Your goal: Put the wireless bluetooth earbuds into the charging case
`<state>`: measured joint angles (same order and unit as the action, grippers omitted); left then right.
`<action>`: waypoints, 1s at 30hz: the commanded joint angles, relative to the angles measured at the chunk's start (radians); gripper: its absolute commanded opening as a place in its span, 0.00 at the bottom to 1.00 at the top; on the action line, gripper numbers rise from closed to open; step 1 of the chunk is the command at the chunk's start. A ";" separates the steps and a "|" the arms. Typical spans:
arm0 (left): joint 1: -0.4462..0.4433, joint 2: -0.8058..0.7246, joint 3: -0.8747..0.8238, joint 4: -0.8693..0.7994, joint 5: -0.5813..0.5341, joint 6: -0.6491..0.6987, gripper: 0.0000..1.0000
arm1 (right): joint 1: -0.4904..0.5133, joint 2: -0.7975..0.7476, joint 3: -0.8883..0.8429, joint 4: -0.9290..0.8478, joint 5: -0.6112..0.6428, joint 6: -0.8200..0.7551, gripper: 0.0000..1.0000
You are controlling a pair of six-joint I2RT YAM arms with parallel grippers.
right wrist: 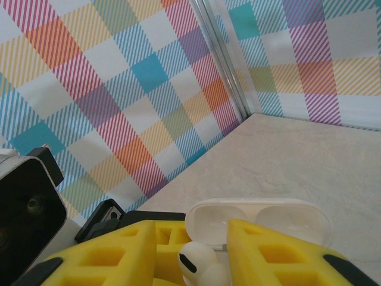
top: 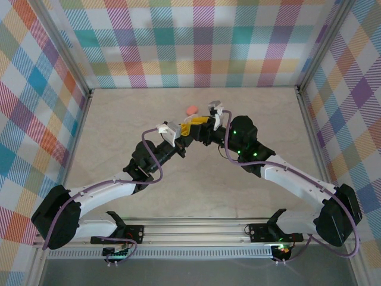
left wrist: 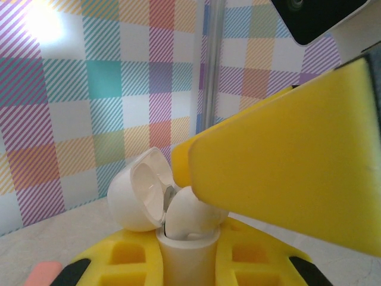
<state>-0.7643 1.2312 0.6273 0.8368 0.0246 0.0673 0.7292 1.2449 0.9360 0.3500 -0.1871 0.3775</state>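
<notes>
Two arms angled in over table (top: pixel 119 119), tips meeting near mid-width, a bit toward far edge. L side: left arm (top: pixel 113 190) reaching in from near-left corner. At its tip, left gripper (left wrist: pixel 184 253) clenched on white charging case (left wrist: pixel 143 199): base pinched btwn its yellow fingers (left wrist: pixel 101 247), lid flipped open & leaning left, hollow inside showing. Case held up off table.

Beyond the tips, nearer far edge: pink case (top: pixel 191 110) lying on table, apart from both grippers.

Middle: white earbud (right wrist: pixel 199 265) right against the open case, just in front of its two hollows in right wrist view; can't tell whether seated. Around it, right gripper (right wrist: pixel 205 256), one yellow finger close on each side of the bud; can't tell if squeezing or slack. In left wrist view, one of those fingers slanting down from upper right, tip over the case base.

R side: right arm (top: pixel 286 176) coming in from near-right corner.
</notes>
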 commanded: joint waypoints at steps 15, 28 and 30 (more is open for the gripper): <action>0.001 -0.145 0.002 -0.127 0.195 0.040 0.00 | -0.022 -0.099 0.342 -0.585 -0.035 -0.076 0.51; 0.006 -0.184 0.014 -0.209 0.262 0.006 0.00 | -0.063 -0.045 0.455 -0.759 -0.246 -0.127 0.51; 0.008 -0.186 0.012 -0.212 0.260 0.003 0.00 | -0.069 -0.048 0.461 -0.790 -0.270 -0.144 0.47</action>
<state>-0.7631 1.0706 0.6254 0.6216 0.2619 0.0891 0.6716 1.2018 1.3598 -0.3782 -0.3786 0.2729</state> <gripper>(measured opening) 0.155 0.485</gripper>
